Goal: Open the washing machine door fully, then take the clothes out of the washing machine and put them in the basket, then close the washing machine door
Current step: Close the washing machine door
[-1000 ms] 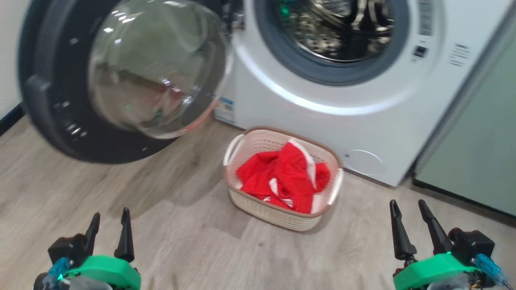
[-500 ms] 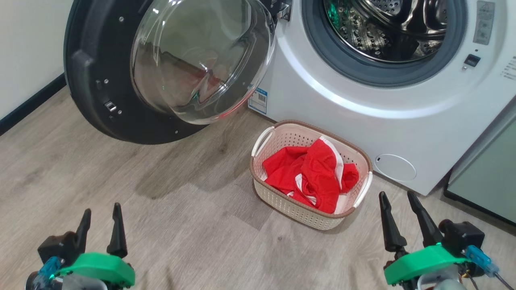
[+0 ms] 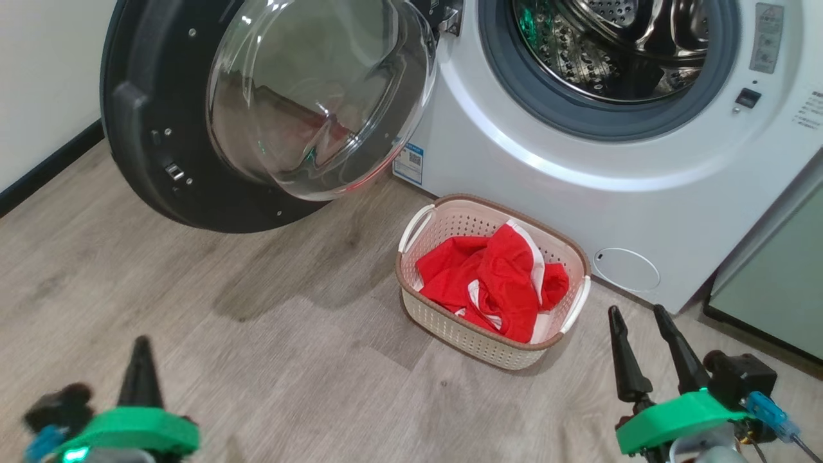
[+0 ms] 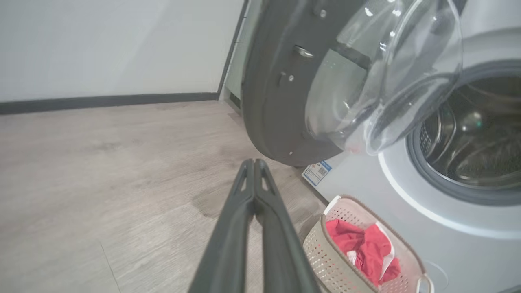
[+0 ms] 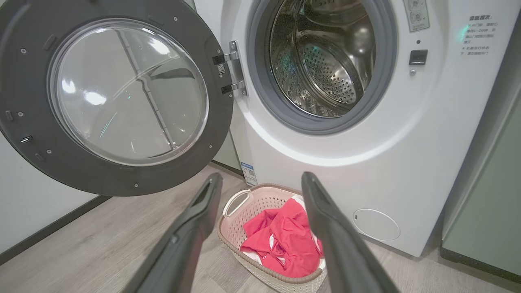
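Head view: red clothes [image 3: 495, 283] inside the basket [image 3: 463, 331]; left gripper [image 4: 254, 162] fingers together; right gripper [image 3: 636, 318] fingers apart

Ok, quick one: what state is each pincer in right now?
Left pincer: closed, holding nothing.
Right pincer: open, empty.

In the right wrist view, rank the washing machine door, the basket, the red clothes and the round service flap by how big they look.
1. washing machine door, which is swung nearer the camera
2. basket
3. clothes, lying inside the basket
4. service flap, clearly smallest
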Motion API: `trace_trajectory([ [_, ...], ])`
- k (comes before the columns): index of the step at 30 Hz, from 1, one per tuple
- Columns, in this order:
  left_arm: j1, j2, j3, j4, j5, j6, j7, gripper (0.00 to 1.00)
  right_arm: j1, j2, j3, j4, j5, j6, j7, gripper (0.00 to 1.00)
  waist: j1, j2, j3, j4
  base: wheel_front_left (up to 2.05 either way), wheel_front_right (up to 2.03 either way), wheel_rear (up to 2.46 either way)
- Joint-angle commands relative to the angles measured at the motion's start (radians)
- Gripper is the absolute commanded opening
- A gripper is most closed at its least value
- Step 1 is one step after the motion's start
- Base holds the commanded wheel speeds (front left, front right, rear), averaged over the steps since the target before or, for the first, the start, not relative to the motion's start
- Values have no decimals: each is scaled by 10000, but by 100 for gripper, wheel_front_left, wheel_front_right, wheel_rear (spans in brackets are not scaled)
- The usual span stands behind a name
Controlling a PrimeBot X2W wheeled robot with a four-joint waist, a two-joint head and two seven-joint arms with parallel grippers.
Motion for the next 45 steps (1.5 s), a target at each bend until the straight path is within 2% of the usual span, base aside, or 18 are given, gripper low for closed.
trace_trajectory([
  [1,-694,351,472,-34,-830,-61,-76,0,-157,-126,107,-283,69,65,-94,100,0,0,-44,-31,0,0,0],
  [5,-1422,964,1192,298,-3354,-61,496,0,-110,-120,65,-304,30,65,-94,100,0,0,26,-273,0,0,0],
  [8,-2171,1608,2103,677,-5289,-61,1453,0,-116,-133,52,-308,8,65,-94,100,0,0,116,-507,0,0,0],
  [11,-3008,2251,2962,1441,-6778,-23,2665,0,-127,-157,45,-301,9,65,-94,100,0,0,221,-742,0,0,0],
  [13,-3646,2680,3323,2049,-7671,196,3811,0,-132,-185,70,-293,13,65,-94,100,0,0,289,-896,0,0,0],
  [14,-3646,2680,3323,2049,-7671,196,3811,0,-132,-185,70,-293,13,65,-94,100,0,0,289,-896,0,0,0],
  [19,-5134,3813,4231,3580,-9246,1165,5701,0,-132,-304,192,-222,57,65,-94,100,0,0,388,-1298,0,0,0],
  [23,-5937,4482,4522,4297,-9847,1757,6711,0,-197,-426,306,-192,57,65,-94,100,0,0,452,-1680,0,0,0],
  [28,-6523,4866,4592,4548,-10087,2086,7195,0,-372,-642,423,-197,87,65,-94,100,0,0,643,-2161,0,0,0],
  [33,-6683,4736,4381,4165,-10061,2279,7495,0,-444,-829,499,-220,112,65,-94,100,0,0,841,-2574,0,0,0],
  [40,-6308,4266,4446,3192,-9958,2750,7109,0,-526,-1022,548,-266,130,65,-94,100,0,0,1121,-2999,0,0,0],
  [45,-6019,3992,4382,2495,-10039,2907,7448,0,-567,-1113,527,-264,146,65,-94,100,0,0,1201,-3043,0,0,0],
])
